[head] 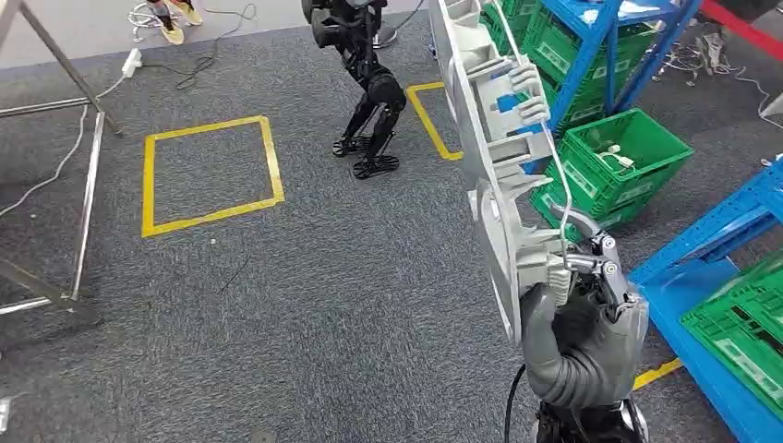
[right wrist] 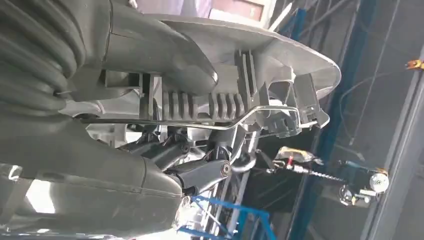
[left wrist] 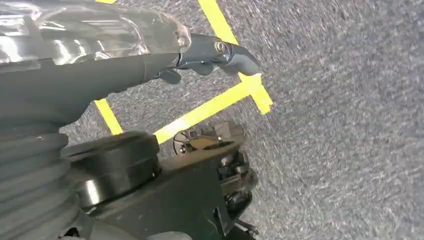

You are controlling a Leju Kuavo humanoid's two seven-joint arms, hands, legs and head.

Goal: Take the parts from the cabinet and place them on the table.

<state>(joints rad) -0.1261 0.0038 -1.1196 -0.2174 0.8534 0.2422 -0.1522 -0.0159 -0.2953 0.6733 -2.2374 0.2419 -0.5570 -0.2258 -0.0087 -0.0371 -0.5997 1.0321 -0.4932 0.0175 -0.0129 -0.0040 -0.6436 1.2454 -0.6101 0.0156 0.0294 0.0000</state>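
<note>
A long light-grey plastic part (head: pixel 489 120) with ribs, a blue clip and a thin metal rod stands nearly upright over the carpet. My right hand (head: pixel 582 341) grips its lower end, at the right of the head view. In the right wrist view the same part (right wrist: pixel 280 65) runs out past my right hand (right wrist: pixel 150 165), the thumb lying over its ribbed back and the dark fingers underneath. My left hand (left wrist: pixel 150 65) hangs above the carpet with a finger stretched out and nothing in it.
Blue racks (head: pixel 600 37) holding green crates (head: pixel 628 157) stand at the right, one rack close beside my right hand. Another black robot's legs (head: pixel 369 92) stand ahead. A yellow taped square (head: pixel 212 171) marks the grey carpet, and a metal frame (head: pixel 83 203) is at the left.
</note>
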